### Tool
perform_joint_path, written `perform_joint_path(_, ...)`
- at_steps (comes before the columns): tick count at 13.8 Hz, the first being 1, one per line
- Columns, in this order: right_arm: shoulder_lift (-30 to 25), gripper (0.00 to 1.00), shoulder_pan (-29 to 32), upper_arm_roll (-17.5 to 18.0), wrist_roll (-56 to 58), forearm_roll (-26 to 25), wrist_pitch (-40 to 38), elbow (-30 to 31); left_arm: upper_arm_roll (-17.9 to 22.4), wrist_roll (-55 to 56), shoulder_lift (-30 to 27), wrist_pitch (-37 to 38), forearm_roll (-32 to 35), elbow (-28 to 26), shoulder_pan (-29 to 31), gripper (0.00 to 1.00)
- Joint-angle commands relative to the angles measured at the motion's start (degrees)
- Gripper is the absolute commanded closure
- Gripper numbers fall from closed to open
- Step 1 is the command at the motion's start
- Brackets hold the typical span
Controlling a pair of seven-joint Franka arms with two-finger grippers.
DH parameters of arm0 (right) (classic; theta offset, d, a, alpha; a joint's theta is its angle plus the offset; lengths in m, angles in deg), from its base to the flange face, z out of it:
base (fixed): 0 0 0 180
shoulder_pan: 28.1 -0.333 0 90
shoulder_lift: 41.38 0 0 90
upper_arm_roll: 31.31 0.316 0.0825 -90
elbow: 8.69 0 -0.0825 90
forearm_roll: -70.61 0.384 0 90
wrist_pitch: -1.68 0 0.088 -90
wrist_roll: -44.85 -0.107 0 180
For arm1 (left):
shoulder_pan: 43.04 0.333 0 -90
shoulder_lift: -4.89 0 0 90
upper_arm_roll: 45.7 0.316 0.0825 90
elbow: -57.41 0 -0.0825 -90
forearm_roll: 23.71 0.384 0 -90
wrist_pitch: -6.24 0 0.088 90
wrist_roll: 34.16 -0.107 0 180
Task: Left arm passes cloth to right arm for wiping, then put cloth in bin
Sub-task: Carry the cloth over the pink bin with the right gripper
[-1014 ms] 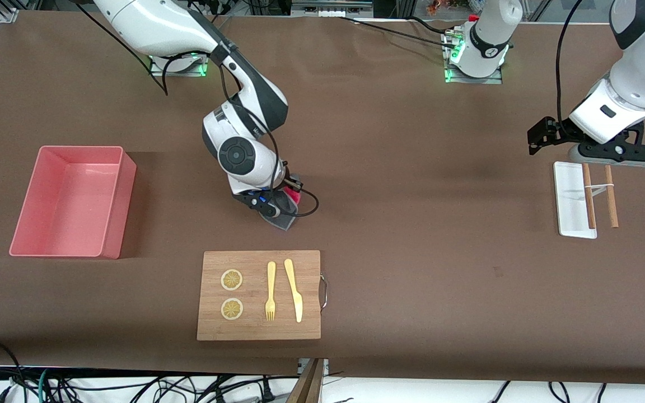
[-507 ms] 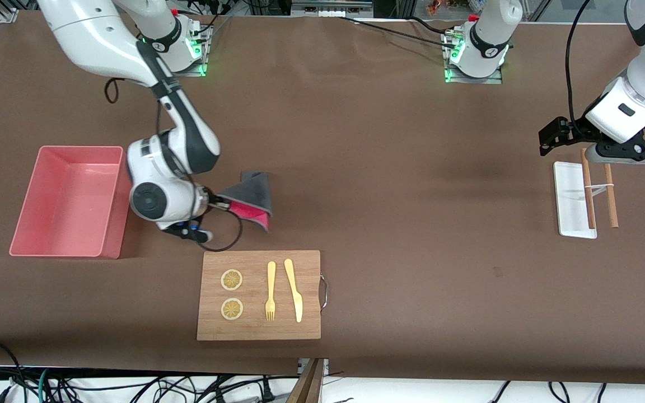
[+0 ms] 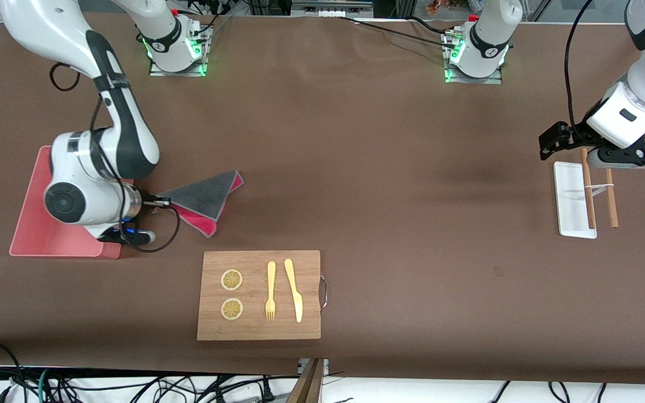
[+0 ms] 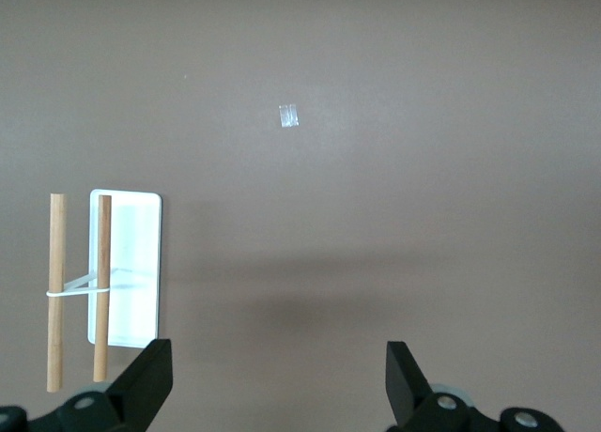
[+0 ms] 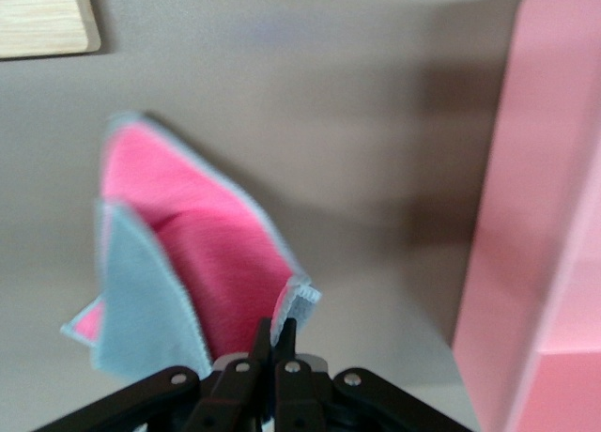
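- Pink plastic bin (image 3: pixel 31 235) sits at the right arm's end of the table in the front view, partly covered by the right arm's wrist; nothing shows in its visible part. The right gripper (image 3: pixel 157 202), by the bin's wall, pinches a corner of the cloth (image 3: pixel 205 196), which spreads over the table beside the bin. A white tray (image 3: pixel 571 201) carries two wooden sticks (image 3: pixel 587 193). The left gripper (image 3: pixel 625 159) hangs above it.
- Left wrist view: jaws spread wide, holding nothing, over the tray (image 4: pixel 136 263).
- Right wrist view: fingers (image 5: pixel 282 343) clenched on the cloth (image 5: pixel 202 254), bin (image 5: pixel 526 216) alongside.
- No readable writing anywhere.
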Motion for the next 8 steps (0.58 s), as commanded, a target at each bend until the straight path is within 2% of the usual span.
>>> perform_joint_path(1, -7.53, 1.0, 1.14, 0.48, 1.46, -1.2, -5.4, 0.97, -0.14, 0.82, 2.69, 1.38, -0.15, 3.94, 0.22, 0.0)
perform_joint_path(3, -10.97, 1.0, 3.07, 0.48, 5.05, -1.98, -8.83, 0.44, -0.14, 1.79, 2.79, 1.38, -0.15, 4.38, 0.22, 0.0)
perform_joint_path(8, -15.37, 1.0, 6.94, -0.05, 11.82, -5.32, -25.35, -7.99, -0.05, 2.75, 2.87, 1.2, -0.24, 4.56, 0.31, 0.0)
